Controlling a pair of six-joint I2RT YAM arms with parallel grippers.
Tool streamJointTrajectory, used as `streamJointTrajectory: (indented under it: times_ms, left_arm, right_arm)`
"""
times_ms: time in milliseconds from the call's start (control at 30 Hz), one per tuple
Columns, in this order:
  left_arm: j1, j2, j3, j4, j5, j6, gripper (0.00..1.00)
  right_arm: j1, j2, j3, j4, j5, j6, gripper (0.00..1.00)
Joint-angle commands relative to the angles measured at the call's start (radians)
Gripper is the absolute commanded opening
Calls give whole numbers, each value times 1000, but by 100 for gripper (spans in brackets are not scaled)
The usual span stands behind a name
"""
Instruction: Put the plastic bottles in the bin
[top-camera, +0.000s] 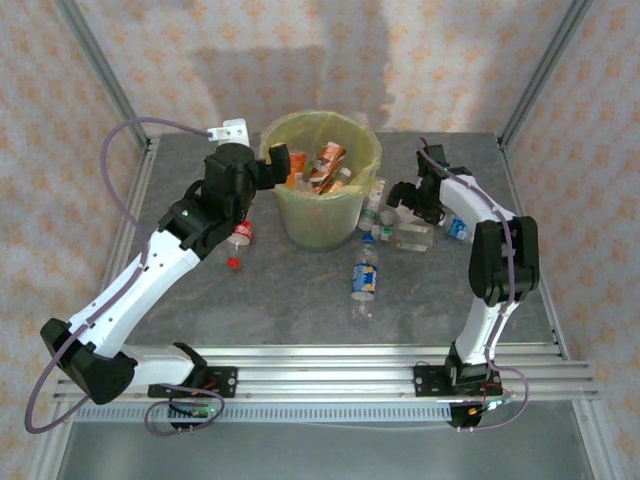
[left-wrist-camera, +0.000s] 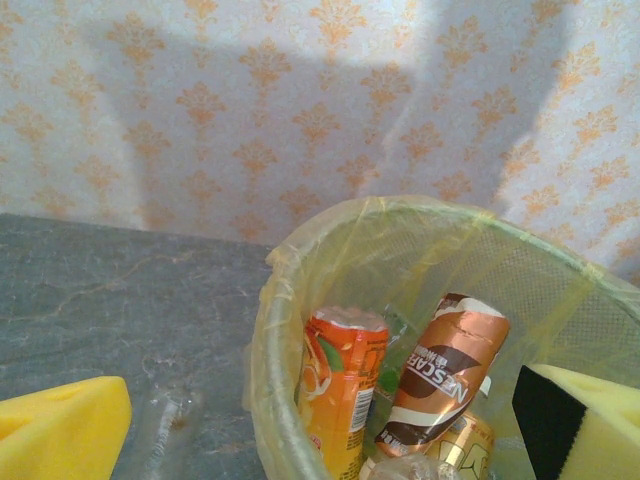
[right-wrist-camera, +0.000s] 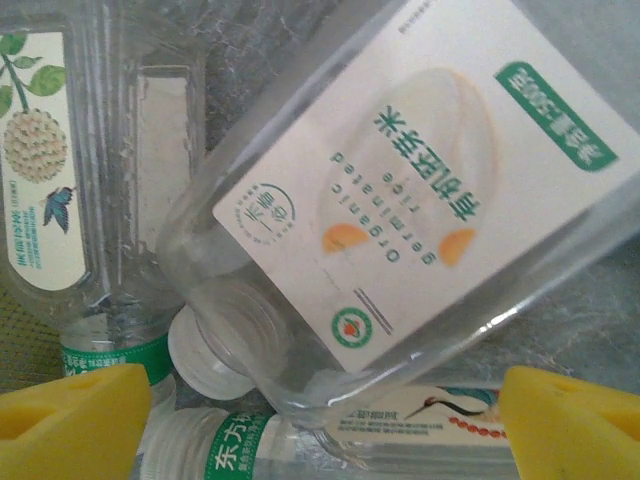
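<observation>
As seen from above, nearest the arm bases: a blue-labelled bottle (top-camera: 364, 278), flat on the grey table (top-camera: 290, 300) at 5 o'clock of the bin (top-camera: 320, 225), apart from it. Farther in, at 8 o'clock of the bin: a red-and-white bottle (top-camera: 241, 235) on its side, close beside the left arm, with a small red cap (top-camera: 233, 263) just nearer.

At 3 to 4 o'clock of the bin: a cluster of clear bottles (top-camera: 405, 238), lying against one another, with the right gripper (top-camera: 402, 205) at its 12 o'clock edge. Spread apart, by the right wrist view, yellow pads (right-wrist-camera: 70, 425) at 7 and 5 o'clock, pinching nothing. Between and beyond them: a white-labelled bottle (right-wrist-camera: 400, 200) slanted across a green-banded bottle (right-wrist-camera: 300, 445), and a leaf-labelled bottle (right-wrist-camera: 50, 180) at 9 o'clock.

Over the bin's rim at 10 o'clock: the left gripper (top-camera: 281, 166), spread wide, holding nothing. From its wrist view: the yellow bag (left-wrist-camera: 262, 330) folded over the rim, and inside, leaning upright side by side, an orange drink can and a brown Nescafé can (left-wrist-camera: 440, 375). Beyond, at 12 o'clock: the patterned wall (left-wrist-camera: 250, 110).
</observation>
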Motion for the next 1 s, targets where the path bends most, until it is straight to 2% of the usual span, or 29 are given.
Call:
streamJointTrajectory:
  times_ms: [0,367,967]
  left_arm:
    - [9,-21,-1,-12,-33,11,100]
    - [10,-7,7,-21,-33,9,100]
    - [9,0,16,-32,-41,12,100]
  right_arm:
    - [-4,20,40,13,1,-25,91]
    - [-3,15,4,-20,18,-12,91]
    - [-4,-97,-99,-31,25,26,90]
